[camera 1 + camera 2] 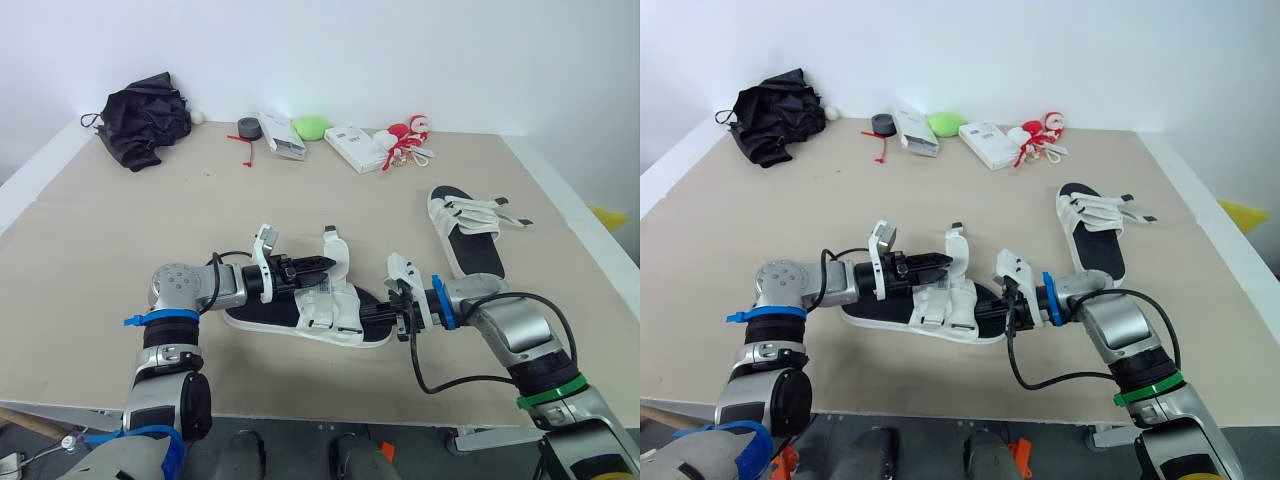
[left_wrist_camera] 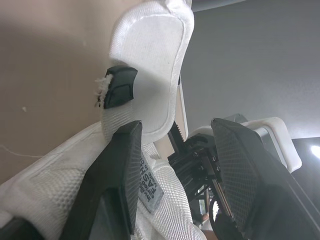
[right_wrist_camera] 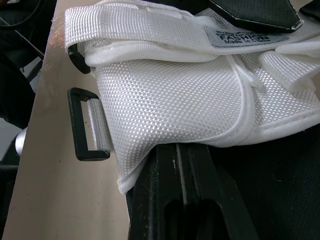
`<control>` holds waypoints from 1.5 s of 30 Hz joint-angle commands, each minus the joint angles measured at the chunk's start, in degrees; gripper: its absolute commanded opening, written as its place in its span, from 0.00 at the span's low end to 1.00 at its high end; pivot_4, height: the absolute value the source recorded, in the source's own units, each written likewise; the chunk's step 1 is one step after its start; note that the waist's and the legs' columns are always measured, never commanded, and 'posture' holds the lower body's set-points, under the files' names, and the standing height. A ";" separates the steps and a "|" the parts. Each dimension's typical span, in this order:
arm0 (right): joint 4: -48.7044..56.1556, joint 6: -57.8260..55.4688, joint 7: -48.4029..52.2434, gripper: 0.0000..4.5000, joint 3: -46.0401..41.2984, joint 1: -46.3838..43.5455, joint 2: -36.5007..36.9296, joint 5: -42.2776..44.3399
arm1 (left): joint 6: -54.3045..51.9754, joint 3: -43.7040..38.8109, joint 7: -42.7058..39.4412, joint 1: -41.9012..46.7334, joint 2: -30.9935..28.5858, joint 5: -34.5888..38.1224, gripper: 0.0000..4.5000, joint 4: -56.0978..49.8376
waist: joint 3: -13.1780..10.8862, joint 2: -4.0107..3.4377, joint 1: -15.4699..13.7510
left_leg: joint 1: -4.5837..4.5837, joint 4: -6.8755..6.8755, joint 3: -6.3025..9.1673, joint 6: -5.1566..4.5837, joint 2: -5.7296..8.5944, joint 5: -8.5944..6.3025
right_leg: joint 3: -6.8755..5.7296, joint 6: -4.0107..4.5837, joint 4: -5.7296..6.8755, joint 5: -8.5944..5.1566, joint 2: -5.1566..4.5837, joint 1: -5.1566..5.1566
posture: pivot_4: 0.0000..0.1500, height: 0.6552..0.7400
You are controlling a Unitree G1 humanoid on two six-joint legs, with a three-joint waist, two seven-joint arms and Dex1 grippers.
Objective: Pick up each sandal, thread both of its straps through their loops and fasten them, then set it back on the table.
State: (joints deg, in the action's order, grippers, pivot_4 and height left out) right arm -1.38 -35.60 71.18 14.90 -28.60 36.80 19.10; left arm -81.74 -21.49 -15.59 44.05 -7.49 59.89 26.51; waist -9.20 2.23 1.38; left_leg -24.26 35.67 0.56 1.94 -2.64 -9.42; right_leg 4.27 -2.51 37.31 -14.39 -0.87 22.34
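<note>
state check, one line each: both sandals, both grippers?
Near sandal: lying flat, raised strap unfastened.
Far sandal: lying flat, untouched, straps across it.
Left gripper: open, beside the raised strap.
Right gripper: shut, at the near sandal's footbed.

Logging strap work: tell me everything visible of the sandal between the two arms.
The near sandal has a black footbed, white sole and white woven straps with black plastic loops. It lies flat on the table, one strap standing upright, unfastened, at the open left end effector; the right end effector meets its other end.
</note>
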 commanded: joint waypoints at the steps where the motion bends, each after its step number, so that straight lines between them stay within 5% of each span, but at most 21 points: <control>1: -2.46 -1.58 -0.60 0.00 2.24 1.47 1.22 -2.36 | 2.37 -1.40 2.41 1.97 -0.25 -2.48 0.51 1.55 | 0.00 0.00 0.00 | 0.00 0.00 0.00 0.00 0.00 0.00 | 0.00 0.00 0.00 0.00 0.00 0.00 | 1.00 0.98; 16: -3.02 -1.35 -0.15 0.00 2.75 0.74 0.68 -2.73 | 11.88 1.07 -7.10 14.20 -6.23 -11.13 0.51 14.81 | -0.04 0.04 0.11 | -0.04 -0.17 -0.02 0.11 0.01 -0.04 | -0.01 -0.18 -0.13 0.07 0.00 0.09 | 1.00 0.98; 26: -2.34 -1.54 -0.79 0.00 2.57 1.42 0.53 -2.47 | 9.59 12.92 -21.08 11.73 -10.05 -18.80 0.51 14.92 | -0.05 0.05 0.52 | -0.06 -0.24 -0.01 0.13 0.00 -0.06 | -0.02 -0.26 -0.13 0.08 0.00 0.13 | 1.00 0.98; 41: -1.70 -1.95 -1.37 0.00 1.89 2.34 0.63 -2.34 | 5.14 9.22 -22.27 12.10 -4.20 -18.34 0.51 15.14 | -0.06 0.07 0.52 | -0.07 -0.26 0.01 0.14 0.00 -0.07 | -0.04 -0.31 -0.13 0.03 -0.01 0.12 | 1.00 0.98; 45: -1.53 -2.08 -1.43 0.00 1.85 2.52 0.59 -2.33 | 4.57 9.39 -23.10 11.84 -5.88 -19.02 0.19 14.46 | -0.07 0.07 0.52 | -0.08 -0.26 0.02 0.16 0.00 -0.08 | -0.04 -0.33 -0.13 0.01 -0.01 0.11 | 1.00 0.98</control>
State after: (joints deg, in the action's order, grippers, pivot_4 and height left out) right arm -0.49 -35.68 71.91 14.86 -28.30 36.55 19.14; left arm -76.31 -11.75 -37.21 55.13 -12.10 40.69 42.52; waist -9.27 2.30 1.90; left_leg -24.34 35.41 0.58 2.10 -2.64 -9.50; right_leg 4.22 -2.84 37.18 -14.38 -0.87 22.46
